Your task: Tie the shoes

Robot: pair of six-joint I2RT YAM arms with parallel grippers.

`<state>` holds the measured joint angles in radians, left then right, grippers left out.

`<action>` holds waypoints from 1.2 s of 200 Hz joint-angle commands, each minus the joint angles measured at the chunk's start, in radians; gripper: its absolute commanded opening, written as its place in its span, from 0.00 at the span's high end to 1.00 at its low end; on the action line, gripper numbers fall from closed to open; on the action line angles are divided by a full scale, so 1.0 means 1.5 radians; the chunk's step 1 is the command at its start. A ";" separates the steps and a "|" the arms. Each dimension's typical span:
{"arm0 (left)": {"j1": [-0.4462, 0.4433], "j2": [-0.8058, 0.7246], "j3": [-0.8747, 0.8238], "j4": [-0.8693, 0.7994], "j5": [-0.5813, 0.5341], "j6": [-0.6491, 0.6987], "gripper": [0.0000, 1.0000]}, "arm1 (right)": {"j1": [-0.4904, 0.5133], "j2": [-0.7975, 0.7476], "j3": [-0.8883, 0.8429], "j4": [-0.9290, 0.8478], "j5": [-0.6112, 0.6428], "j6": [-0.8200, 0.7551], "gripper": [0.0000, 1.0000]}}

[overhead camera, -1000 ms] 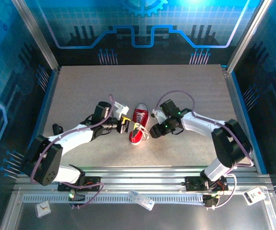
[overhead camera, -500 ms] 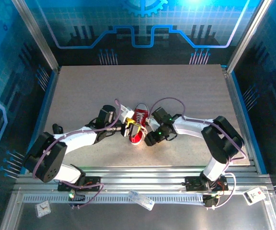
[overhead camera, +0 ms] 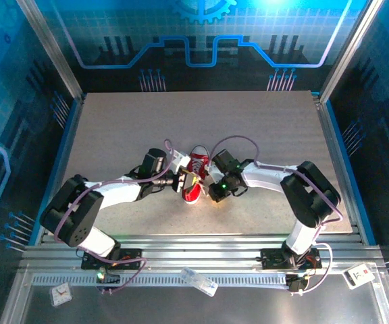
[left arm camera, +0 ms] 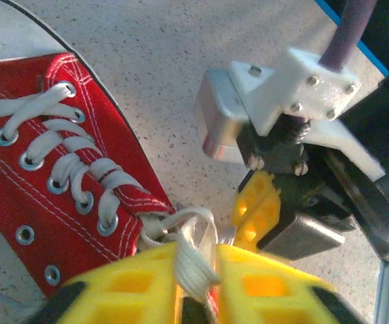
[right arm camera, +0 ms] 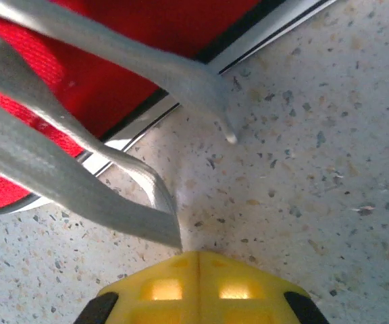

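Top external view has the red sneaker (overhead camera: 194, 169) sitting on the table (overhead camera: 262, 128) a bit toward the near edge, wedged right between the two arms. The left gripper (overhead camera: 188, 181) is up against one side and the right gripper (overhead camera: 214, 190) is just off the other.

On the left wrist cam, the left gripper (left arm camera: 196, 270) has its yellow pads clamped on a bunched bit of the white laces (left arm camera: 193, 237), right where they come out of the top eyelets. The right gripper (left arm camera: 267, 217) is hanging out just beside it.

On the right wrist cam, the right gripper (right arm camera: 198, 287) has its pads pressed tight together, and one strand of the laces (right arm camera: 80, 196) runs straight into the seam. So it looks pinched to me, though the contact spot itself is hard to make out. Another strand hangs loose across the sole.

My read is that this is early in the knot. The left side has a bunched bit of the laces, not an end, and no bow is visible yet. The next move probably means crossing the two strands over the tongue and pulling them apart without dragging the shoe, since it's light and nothing is pinning it down.
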<state>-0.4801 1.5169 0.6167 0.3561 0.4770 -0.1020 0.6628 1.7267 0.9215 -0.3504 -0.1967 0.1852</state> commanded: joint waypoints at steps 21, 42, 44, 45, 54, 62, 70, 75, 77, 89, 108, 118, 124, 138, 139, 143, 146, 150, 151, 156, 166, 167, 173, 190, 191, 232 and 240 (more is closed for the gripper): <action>0.029 -0.015 0.049 -0.038 0.022 -0.025 0.93 | -0.001 -0.026 -0.013 0.095 -0.012 -0.025 1.00; 0.040 -0.015 0.070 -0.067 0.035 -0.026 0.94 | -0.007 -0.042 -0.015 0.084 -0.016 -0.038 1.00; 0.040 -0.015 0.071 -0.069 0.037 -0.026 0.94 | -0.008 -0.043 -0.015 0.084 -0.016 -0.041 1.00; 0.040 -0.015 0.072 -0.070 0.037 -0.026 0.95 | -0.007 -0.043 -0.016 0.085 -0.016 -0.042 1.00; 0.041 -0.012 0.078 -0.076 0.044 -0.025 0.95 | -0.007 -0.049 -0.020 0.086 -0.024 -0.050 1.00; 0.042 -0.009 0.082 -0.081 0.048 -0.025 0.95 | -0.006 -0.051 -0.023 0.089 -0.033 -0.058 1.00; 0.042 -0.007 0.086 -0.085 0.051 -0.025 0.95 | -0.005 -0.055 -0.024 0.091 -0.033 -0.061 0.89; 0.042 -0.004 0.087 -0.087 0.054 -0.025 0.95 | -0.004 -0.056 -0.024 0.092 -0.034 -0.064 0.84; 0.042 -0.004 0.089 -0.088 0.054 -0.024 0.95 | -0.003 -0.057 -0.024 0.093 -0.034 -0.065 0.81; 0.042 0.000 0.091 -0.091 0.056 -0.024 0.95 | -0.002 -0.058 -0.024 0.098 -0.037 -0.069 0.66; 0.043 0.006 0.092 -0.092 0.060 -0.026 0.95 | -0.002 -0.052 -0.039 0.098 -0.037 -0.075 0.54; 0.043 0.008 0.092 -0.093 0.060 -0.025 0.95 | -0.002 -0.043 -0.034 0.096 -0.036 -0.080 0.50; 0.044 0.009 0.092 -0.093 0.061 -0.027 0.95 | -0.001 -0.036 -0.032 0.095 -0.036 -0.083 0.49; 0.044 0.012 0.092 -0.093 0.063 -0.027 0.95 | -0.002 -0.015 -0.022 0.099 -0.043 -0.089 0.47; 0.044 0.012 0.093 -0.094 0.063 -0.027 0.95 | -0.001 -0.014 -0.015 0.099 -0.044 -0.089 0.47; 0.044 0.013 0.094 -0.094 0.063 -0.027 0.95 | -0.002 -0.007 -0.010 0.102 -0.046 -0.091 0.47; 0.044 0.014 0.094 -0.094 0.063 -0.027 0.95 | -0.001 -0.002 -0.008 0.104 -0.048 -0.091 0.47; 0.044 0.015 0.093 -0.094 0.063 -0.027 0.95 | -0.001 0.006 -0.005 0.105 -0.050 -0.093 0.47; 0.044 0.015 0.094 -0.094 0.063 -0.027 0.95 | -0.001 0.008 -0.004 0.106 -0.050 -0.093 0.47; 0.044 0.017 0.095 -0.094 0.064 -0.028 0.95 | -0.002 0.016 0.001 0.107 -0.054 -0.094 0.47; 0.044 0.021 0.097 -0.097 0.065 -0.029 0.95 | 0.001 0.031 0.013 0.103 -0.061 -0.098 0.48; 0.044 0.022 0.098 -0.097 0.066 -0.029 0.95 | 0.001 0.033 0.014 0.102 -0.062 -0.099 0.48; 0.044 0.024 0.097 -0.098 0.068 -0.032 0.95 | 0.003 0.036 0.018 0.100 -0.062 -0.100 0.51; 0.044 0.028 0.096 -0.098 0.068 -0.034 0.95 | 0.006 0.035 0.022 0.087 -0.055 -0.103 0.71; 0.044 0.028 0.096 -0.099 0.068 -0.035 0.95 | 0.007 0.035 0.021 0.086 -0.054 -0.103 0.72; 0.048 0.035 0.112 -0.124 0.065 -0.038 0.97 | 0.001 -0.013 0.016 0.010 -0.002 -0.125 1.00; 0.051 0.038 0.118 -0.130 0.067 -0.040 0.98 | -0.001 -0.023 0.020 -0.009 0.004 -0.128 1.00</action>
<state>-0.4168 1.5528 0.7460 0.2054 0.5480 -0.1413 0.6647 1.7546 0.9356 -0.2604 -0.2279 0.0277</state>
